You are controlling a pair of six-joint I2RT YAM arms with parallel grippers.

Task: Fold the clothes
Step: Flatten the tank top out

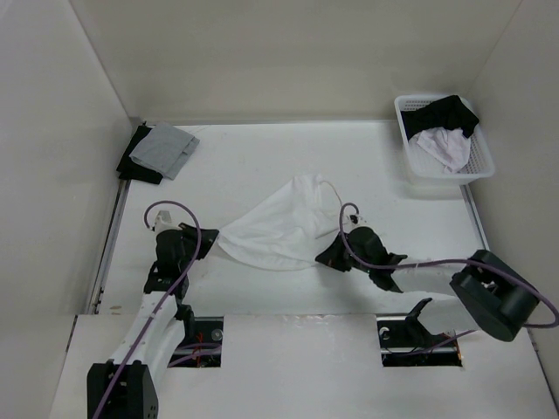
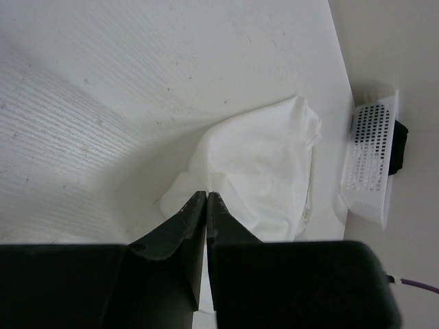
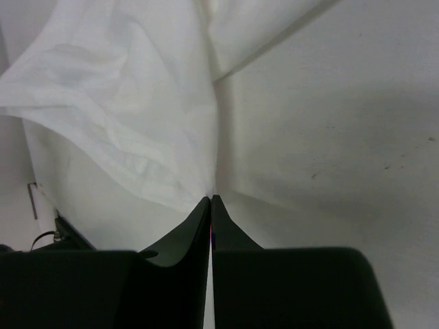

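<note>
The clothes, a thin white garment with a narrow strap at its far end, lie spread in the middle of the table. The near-left corner is drawn to a point at my left gripper, which is shut on that corner. In the left wrist view the closed tips of the left gripper meet the edge of the clothes. My right gripper sits at the near-right corner. In the right wrist view the right gripper has its jaws together, with the clothes lying slack at the tips.
A white basket stands at the back right, holding a black garment and a white cloth; the basket also shows in the left wrist view. A grey folded cloth lies on a black piece at the back left. Walls enclose the table.
</note>
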